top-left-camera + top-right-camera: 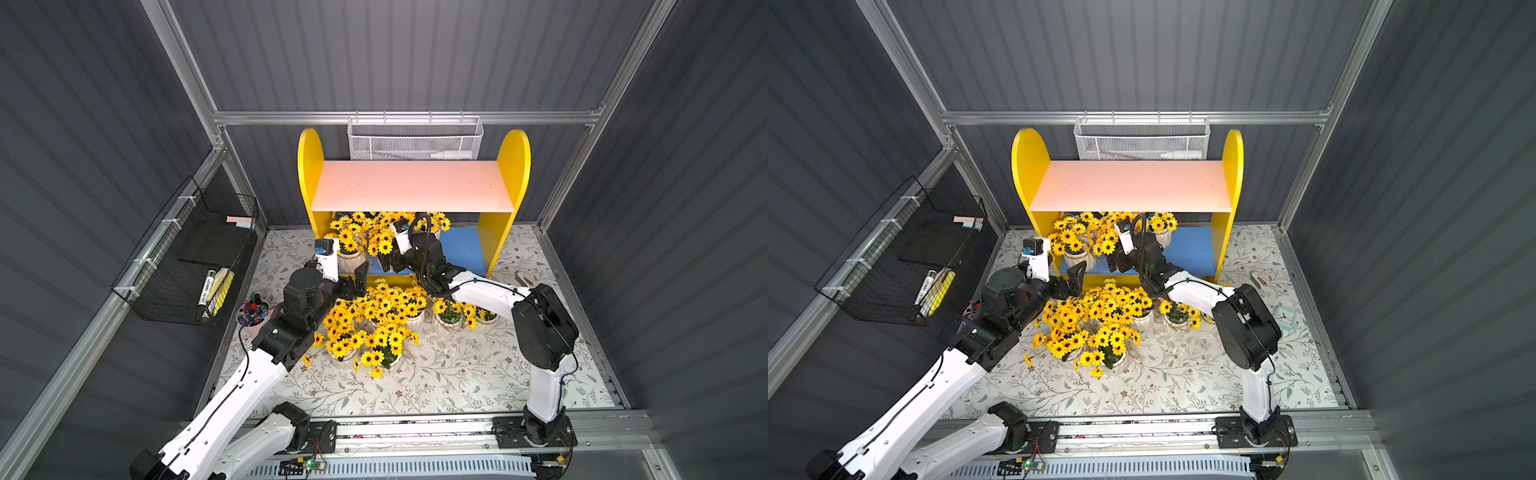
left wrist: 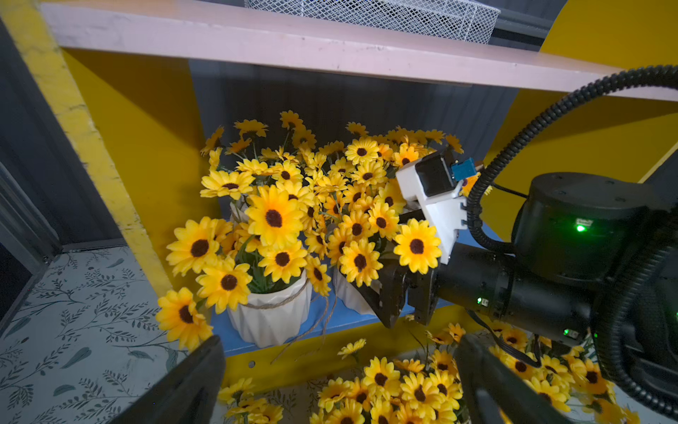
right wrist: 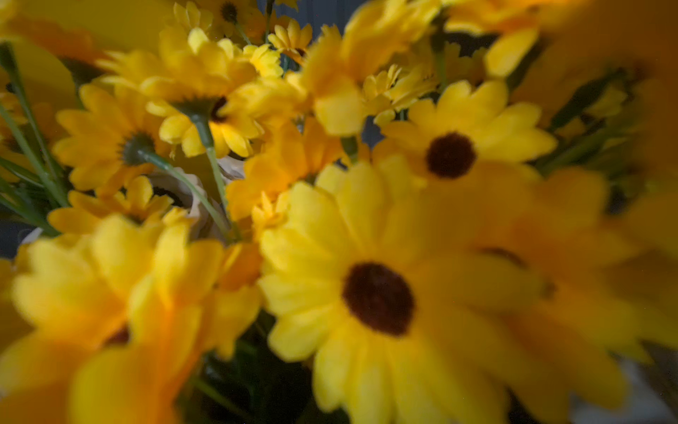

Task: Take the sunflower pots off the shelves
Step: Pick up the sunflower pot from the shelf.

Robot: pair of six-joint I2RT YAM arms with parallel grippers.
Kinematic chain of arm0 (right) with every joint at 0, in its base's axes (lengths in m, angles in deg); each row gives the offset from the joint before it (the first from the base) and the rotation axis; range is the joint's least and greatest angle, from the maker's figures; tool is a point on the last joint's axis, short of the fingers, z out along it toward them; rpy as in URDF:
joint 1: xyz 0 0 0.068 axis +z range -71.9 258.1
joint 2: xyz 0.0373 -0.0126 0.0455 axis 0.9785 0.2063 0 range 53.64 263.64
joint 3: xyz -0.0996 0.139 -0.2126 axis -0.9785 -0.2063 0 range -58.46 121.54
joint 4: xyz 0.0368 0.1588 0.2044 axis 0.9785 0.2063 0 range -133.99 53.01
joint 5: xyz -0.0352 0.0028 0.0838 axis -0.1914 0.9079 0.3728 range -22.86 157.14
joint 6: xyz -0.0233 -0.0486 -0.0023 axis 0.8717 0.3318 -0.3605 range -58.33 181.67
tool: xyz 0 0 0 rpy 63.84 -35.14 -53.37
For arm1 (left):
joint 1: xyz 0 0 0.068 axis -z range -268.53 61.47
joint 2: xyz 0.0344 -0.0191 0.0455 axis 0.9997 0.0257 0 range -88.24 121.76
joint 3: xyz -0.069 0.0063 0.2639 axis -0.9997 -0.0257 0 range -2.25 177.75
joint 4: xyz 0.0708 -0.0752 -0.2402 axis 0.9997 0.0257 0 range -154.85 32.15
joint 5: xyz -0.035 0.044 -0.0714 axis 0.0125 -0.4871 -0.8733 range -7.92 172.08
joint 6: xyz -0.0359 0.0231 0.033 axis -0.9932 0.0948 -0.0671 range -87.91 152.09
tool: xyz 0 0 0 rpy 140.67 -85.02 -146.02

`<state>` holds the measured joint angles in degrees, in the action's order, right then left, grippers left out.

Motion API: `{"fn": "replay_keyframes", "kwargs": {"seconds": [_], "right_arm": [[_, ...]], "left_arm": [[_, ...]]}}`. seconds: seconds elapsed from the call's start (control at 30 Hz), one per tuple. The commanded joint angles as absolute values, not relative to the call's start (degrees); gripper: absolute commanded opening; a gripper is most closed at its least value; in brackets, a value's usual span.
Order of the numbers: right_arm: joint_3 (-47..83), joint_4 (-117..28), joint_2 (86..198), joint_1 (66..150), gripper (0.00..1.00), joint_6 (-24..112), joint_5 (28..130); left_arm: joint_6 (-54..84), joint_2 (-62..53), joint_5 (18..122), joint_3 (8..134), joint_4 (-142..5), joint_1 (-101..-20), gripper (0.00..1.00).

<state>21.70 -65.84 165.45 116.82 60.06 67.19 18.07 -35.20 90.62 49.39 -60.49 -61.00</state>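
The left hand (image 2: 337,348) hangs wide open just in front of the yellow shelves (image 1: 309,174). The right hand (image 2: 383,293) is spread wide too, pushed in among the flowers (image 3: 378,297) beside a sunflower pot (image 2: 350,299) on the blue board (image 1: 461,249), and a second sunflower pot (image 2: 271,315) stands next to it. More sunflower pots (image 1: 386,307) stand on the table (image 1: 478,374) in front.

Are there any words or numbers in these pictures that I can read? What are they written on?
Nothing here is clear enough to read.
White marker in the black wire basket: dark print on its label, too small to read.
Little green clock: face too small to make out any numbers.
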Motion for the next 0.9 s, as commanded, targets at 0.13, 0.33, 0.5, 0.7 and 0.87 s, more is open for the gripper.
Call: {"fn": "replay_keyframes", "kwargs": {"seconds": [0.13, 0.33, 0.5, 0.7, 0.87], "right_arm": [[23.42, -65.79, 166.87, 117.0, 0.97, 62.46, 66.26], [23.94, -65.27, 167.47, 117.11, 0.77, 63.56, 67.48], [22.4, -65.7, 166.4, 117.47, 0.53, 64.13, 68.21], [18.42, -68.56, 162.89, 118.6, 0.0, 64.48, 68.54], [16.04, -70.48, 159.7, 119.29, 0.0, 63.83, 68.78]], "left_arm": [[18.2, -36.08, 90.25, 49.32, -61.42, -61.38, 0.99], [18.55, -36.46, 90.53, 49.2, -61.41, -61.38, 0.99], [18.6, -36.54, 90.54, 49.13, -61.47, -61.37, 0.99], [18.72, -36.49, 90.48, 49.13, -61.59, -61.37, 0.99], [18.81, -36.49, 90.32, 49.0, -61.68, -61.37, 0.99]]}}
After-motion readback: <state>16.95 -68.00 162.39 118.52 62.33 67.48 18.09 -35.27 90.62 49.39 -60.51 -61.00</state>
